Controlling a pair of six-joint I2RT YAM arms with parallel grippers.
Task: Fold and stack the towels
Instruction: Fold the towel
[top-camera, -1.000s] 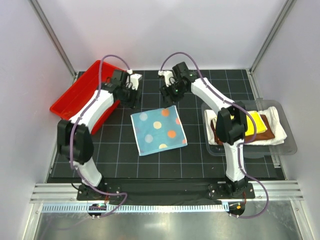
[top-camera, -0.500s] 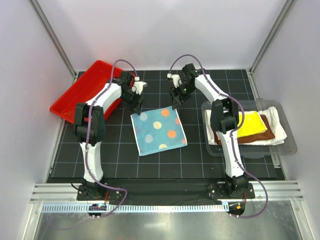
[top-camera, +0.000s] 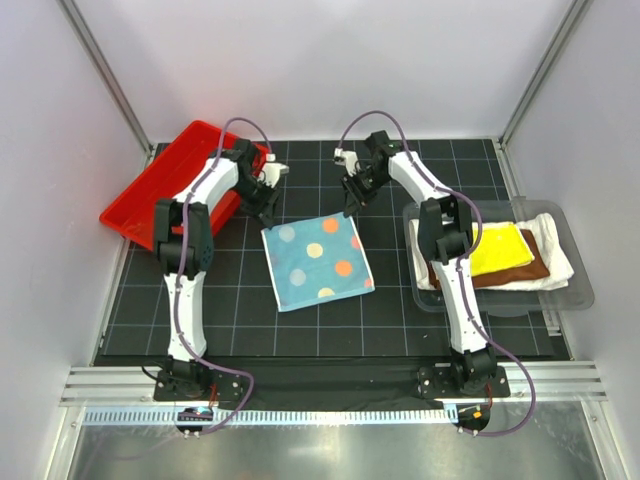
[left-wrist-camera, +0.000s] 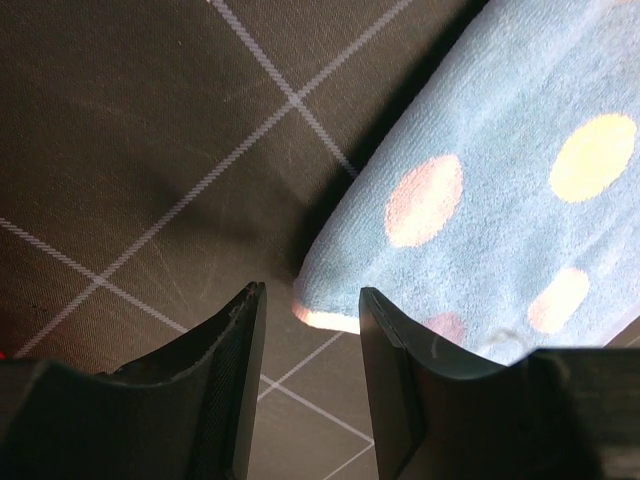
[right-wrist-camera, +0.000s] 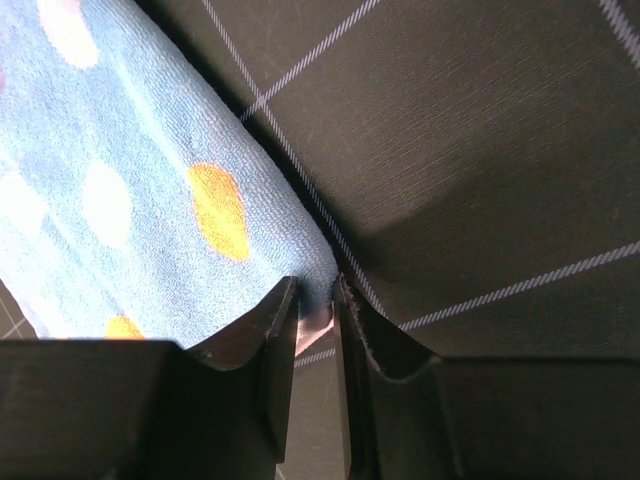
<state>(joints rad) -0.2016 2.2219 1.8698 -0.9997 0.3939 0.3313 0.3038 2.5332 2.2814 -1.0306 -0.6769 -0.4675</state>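
A light-blue towel (top-camera: 317, 261) with coloured dots lies folded flat on the black mat. My left gripper (top-camera: 268, 212) is down at its far left corner. In the left wrist view the left gripper (left-wrist-camera: 310, 295) is open, and that corner of the towel (left-wrist-camera: 500, 190) lies between the fingers untouched. My right gripper (top-camera: 349, 208) is at the far right corner. Seen from the right wrist, the right gripper (right-wrist-camera: 316, 290) has narrow jaws pinching the towel (right-wrist-camera: 150, 190) at its tip. A yellow towel (top-camera: 500, 250) lies on a brown towel (top-camera: 535, 268), which lies on a white towel (top-camera: 555, 262).
The stacked towels rest in a clear plastic bin (top-camera: 580, 290) at the right edge of the mat. A red tray (top-camera: 165, 180) leans at the far left, just behind my left arm. White walls and metal posts enclose the gridded mat.
Both grippers have come down onto the far corners of the dotted towel. The right jaws have narrowed onto their corner. The left jaws have closed only slightly.
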